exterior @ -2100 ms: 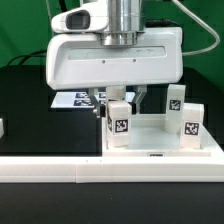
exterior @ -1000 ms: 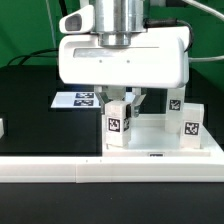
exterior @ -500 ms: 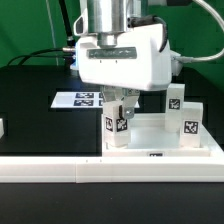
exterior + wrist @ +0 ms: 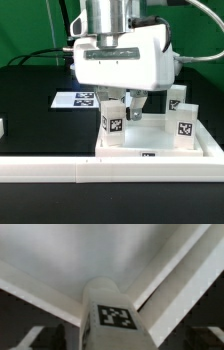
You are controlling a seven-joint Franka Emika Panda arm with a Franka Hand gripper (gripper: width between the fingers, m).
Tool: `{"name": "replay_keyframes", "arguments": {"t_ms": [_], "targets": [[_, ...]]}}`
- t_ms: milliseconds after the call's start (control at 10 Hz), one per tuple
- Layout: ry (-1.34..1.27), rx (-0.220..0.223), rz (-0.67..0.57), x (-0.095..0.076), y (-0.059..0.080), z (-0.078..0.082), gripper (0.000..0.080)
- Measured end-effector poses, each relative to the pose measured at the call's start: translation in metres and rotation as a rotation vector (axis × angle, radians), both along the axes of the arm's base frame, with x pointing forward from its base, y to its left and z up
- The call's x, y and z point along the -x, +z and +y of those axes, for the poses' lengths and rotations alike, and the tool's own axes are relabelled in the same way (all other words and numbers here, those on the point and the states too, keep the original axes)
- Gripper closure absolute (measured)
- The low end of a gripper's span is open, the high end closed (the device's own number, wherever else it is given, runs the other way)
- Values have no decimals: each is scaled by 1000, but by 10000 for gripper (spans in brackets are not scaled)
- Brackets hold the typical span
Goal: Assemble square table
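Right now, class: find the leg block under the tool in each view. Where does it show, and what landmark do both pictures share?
Exterior view: the leg block stands upright on the square table, at the corner towards the exterior view's left, just under the tool.
Wrist view: the same leg block fills the middle, seen from above.
Shared landmark: the table corner that the leg stands in.

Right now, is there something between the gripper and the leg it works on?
Nothing visible. The gripper sits directly over the front leg, which stands upright in a corner of the square table. In the wrist view the leg rises between the fingers with no other part between.
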State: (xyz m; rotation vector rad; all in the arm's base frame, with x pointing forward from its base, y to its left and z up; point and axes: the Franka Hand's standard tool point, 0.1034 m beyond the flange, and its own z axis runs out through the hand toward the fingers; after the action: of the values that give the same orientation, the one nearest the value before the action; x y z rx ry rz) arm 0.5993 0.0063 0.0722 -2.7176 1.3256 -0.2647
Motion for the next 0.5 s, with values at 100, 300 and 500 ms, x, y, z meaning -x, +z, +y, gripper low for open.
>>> {"name": "replay_keyframes", "arguments": {"t_ms": [100, 300, 500], "targets": [[137, 28, 2, 0, -2, -2, 169], [315, 62, 5, 1, -4, -1, 153], [405, 83, -1, 0, -3, -2, 151]]}}
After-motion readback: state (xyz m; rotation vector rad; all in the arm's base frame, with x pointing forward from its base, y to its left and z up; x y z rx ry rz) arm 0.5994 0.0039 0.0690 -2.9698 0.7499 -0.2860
